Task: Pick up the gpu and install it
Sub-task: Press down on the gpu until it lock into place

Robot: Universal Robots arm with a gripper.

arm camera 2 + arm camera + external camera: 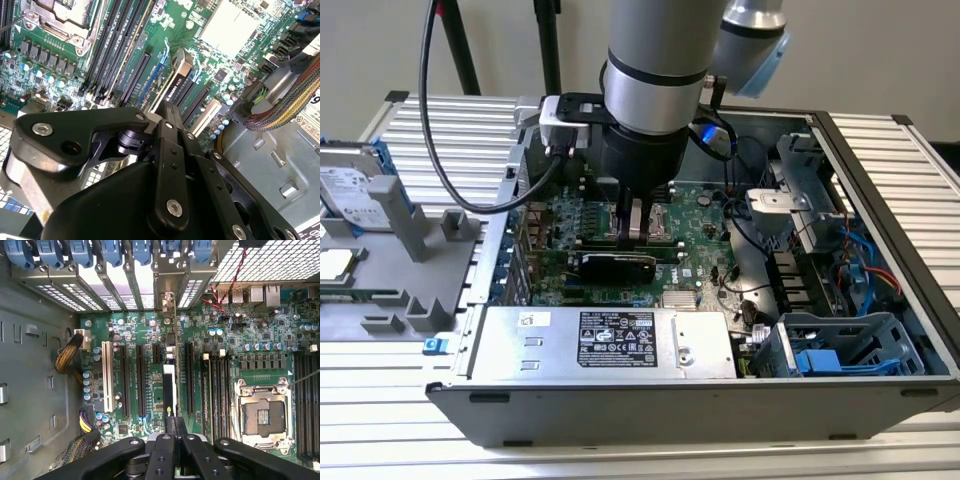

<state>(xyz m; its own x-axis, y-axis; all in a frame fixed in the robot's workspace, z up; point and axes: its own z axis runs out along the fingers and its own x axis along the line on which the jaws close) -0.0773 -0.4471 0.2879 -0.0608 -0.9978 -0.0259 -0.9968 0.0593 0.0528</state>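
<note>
The gpu (615,266) stands on edge inside the open computer case (880,395) in the exterior view, its long lower edge down at the motherboard (705,210), just behind the silver power supply (605,342). Our gripper (638,228) comes straight down onto its top edge, and the 2 fingers look closed on that edge. Outside the case, at the exterior view's left, a hard drive (350,195) lies on a grey fixture (405,275).

In the second wrist view we look past the black gripper (169,107) along the card. The gpu (179,75) runs away from the fingertips, edge-on, lined up with a dark expansion slot beside the memory slots (112,47). A braided cable bundle (287,100) hangs well apart from it. We cannot tell from here whether the card is fully seated.

In the first wrist view the gpu (169,385) shows as a thin strip between 2 of the long slots, its far end reaching the rear bracket bays (167,287). The gripper (174,424) has its fingers drawn in narrow on the card's near top edge. The cpu socket (262,417) sits well apart.

We judge the card light and stiff but fragile: thin board, exposed parts, a delicate contact edge. The bare top edge, clear of the cooler, seems the safest hold, with force kept straight down.
</note>
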